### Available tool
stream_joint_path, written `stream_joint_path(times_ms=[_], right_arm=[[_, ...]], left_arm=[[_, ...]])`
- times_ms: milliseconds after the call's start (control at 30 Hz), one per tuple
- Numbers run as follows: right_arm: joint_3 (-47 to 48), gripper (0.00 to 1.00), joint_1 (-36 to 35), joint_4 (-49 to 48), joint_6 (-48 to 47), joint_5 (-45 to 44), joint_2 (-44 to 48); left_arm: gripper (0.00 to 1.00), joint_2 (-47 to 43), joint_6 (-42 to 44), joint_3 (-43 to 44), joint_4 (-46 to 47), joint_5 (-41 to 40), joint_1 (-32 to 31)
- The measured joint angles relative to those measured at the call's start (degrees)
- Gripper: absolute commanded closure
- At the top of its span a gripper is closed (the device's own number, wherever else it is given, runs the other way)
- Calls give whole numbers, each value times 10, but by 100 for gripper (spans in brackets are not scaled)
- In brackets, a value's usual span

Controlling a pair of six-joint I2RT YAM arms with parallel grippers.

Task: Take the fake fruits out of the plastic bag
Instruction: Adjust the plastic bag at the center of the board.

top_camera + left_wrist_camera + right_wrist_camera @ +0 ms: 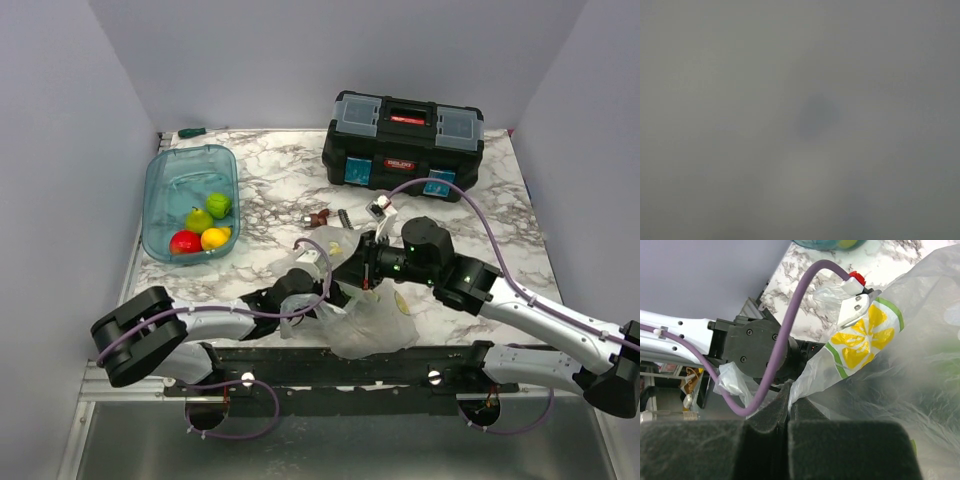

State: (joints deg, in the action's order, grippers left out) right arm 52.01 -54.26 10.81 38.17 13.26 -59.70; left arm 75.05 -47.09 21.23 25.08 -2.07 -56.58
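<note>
The fake fruits (198,220) that show (one red, one yellow, two green) lie together in the teal tub (172,185), well to the left of the toolbox (404,145) and a little nearer the arms. The plastic bag (365,318) lies crumpled on the table (270,185) in front of the toolbox, toward the arms' bases, and both grippers meet at it.

The right gripper (789,401) has its jaws pressed together, with a fold of the bag's clear film pinched at the tips, just beside a lemon print (862,340) on the bag. The left gripper (325,290) is buried under the film and its own camera gives only grey blur, so how wide it stands and whether it has hold of anything cannot be told. Whether any fruit lies inside the bag cannot be told either.

Small bits of hardware (320,217) lie between the bag and the toolbox.
</note>
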Motion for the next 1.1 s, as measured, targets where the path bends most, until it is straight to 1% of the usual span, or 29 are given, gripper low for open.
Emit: stream_joint_path(times_ms=[100,233,367,433,500,533,633,733,833,900,967,1033,1100], right_arm=[[-8,99,0,6,2,-5,0],[-13,99,0,14,3,-10,0],[-13,99,0,33,-4,-26,4],[-13,99,0,48,-18,-30,11],[-12,99,0,60,-40,-30,20],[-9,99,0,64,-56,-29,23],[9,99,1,66,-108,-27,25],[41,99,13,64,-165,-20,2],[92,99,54,59,-212,23,-57],[132,99,82,58,-237,73,-106],[177,99,100,65,-259,123,-152],[219,99,103,80,-276,179,-190],[238,99,103,93,-287,233,-206]], left_arm=[[29,32,-4,14,-13,-1,-7],[29,56,-9,28,-12,-1,-9],[27,37,-9,-14,42,5,-9],[26,-4,-4,-59,70,13,-9],[25,-41,5,-82,79,16,-9],[25,-74,12,-92,78,16,-9],[23,-194,33,-103,58,9,-9],[23,-292,57,-101,23,-15,-9],[25,-346,84,-100,-11,-44,-9],[25,-355,102,-99,-19,-61,-9],[26,-346,116,-98,-21,-70,-9],[25,-314,132,-90,-20,-80,-9],[20,-275,145,-78,-16,-87,-9]])
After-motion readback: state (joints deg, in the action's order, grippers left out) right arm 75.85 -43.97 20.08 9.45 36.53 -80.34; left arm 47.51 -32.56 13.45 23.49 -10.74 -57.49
